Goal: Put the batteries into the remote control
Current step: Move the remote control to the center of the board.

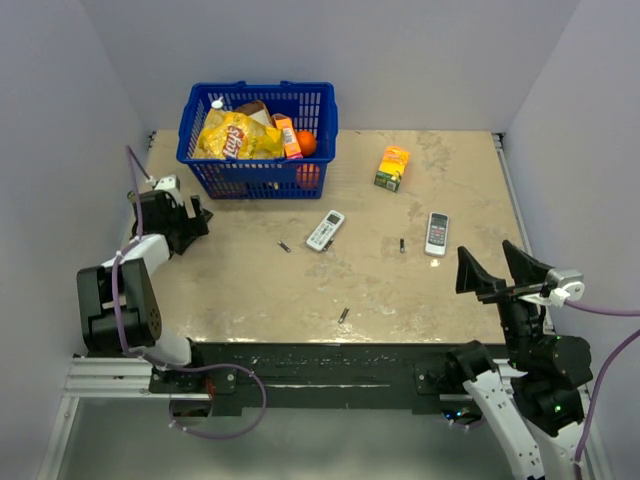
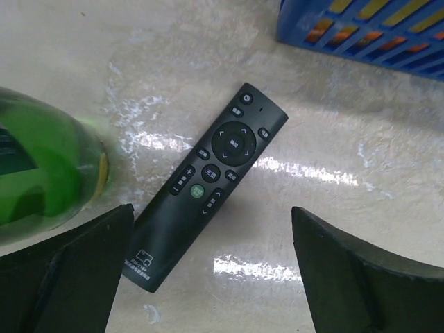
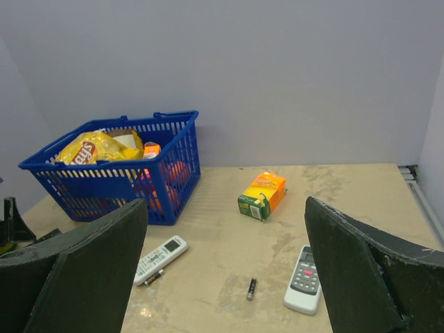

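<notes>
left claw hangs wide over the remote, face-up mid-frame in its wrist view: likely light, stiff, slick, so pinch across the narrow sides. batteries lie apart mid-frame on the bench, tiny, apt to roll. right claw wide, empty.

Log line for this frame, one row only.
left gripper open over remote control, buttons up | right gripper open, empty | batteries loose on table

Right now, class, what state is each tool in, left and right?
Left tool: open, holding nothing, over the black remote.
Right tool: open, holding nothing.
</notes>
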Action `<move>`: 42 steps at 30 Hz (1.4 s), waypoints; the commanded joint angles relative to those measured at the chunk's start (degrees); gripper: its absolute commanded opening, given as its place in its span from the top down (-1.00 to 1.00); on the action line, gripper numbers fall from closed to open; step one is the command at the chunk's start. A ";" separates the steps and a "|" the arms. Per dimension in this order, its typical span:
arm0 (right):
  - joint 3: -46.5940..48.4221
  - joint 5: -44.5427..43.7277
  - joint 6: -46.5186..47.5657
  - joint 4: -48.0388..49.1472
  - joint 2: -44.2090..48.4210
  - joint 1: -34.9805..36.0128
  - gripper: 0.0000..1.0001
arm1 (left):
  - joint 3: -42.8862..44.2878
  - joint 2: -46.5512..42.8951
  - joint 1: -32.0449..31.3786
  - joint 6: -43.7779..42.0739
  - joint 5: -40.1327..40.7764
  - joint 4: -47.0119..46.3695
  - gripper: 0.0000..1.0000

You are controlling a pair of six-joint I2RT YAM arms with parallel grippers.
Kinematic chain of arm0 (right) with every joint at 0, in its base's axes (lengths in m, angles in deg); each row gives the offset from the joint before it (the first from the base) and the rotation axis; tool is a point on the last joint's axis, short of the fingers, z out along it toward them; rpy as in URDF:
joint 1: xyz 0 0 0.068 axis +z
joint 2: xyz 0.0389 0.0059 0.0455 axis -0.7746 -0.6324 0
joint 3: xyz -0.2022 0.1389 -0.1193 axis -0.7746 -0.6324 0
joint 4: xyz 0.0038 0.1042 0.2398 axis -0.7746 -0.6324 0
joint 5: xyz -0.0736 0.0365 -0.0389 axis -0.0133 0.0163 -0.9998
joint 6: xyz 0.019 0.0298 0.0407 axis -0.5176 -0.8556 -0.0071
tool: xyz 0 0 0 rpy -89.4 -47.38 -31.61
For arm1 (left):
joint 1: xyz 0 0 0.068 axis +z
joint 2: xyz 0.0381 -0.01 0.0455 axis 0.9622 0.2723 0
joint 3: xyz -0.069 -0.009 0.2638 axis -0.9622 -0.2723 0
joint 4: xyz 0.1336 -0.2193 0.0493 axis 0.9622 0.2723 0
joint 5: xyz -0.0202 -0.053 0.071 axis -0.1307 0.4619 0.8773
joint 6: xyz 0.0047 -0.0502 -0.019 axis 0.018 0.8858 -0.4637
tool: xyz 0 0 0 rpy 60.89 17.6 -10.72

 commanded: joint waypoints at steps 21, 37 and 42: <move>-0.18 -0.71 0.77 1.15 1.74 0.83 -0.96 | 4.37 6.60 -4.72 -2.11 3.47 12.16 -0.80; 0.44 -0.01 0.59 -0.26 1.74 0.83 -0.96 | 3.67 5.82 -12.11 5.53 2.63 20.86 0.00; 0.61 0.08 0.42 -0.52 1.74 0.83 -0.96 | -1.42 -0.87 -12.20 7.91 -2.82 23.58 -0.04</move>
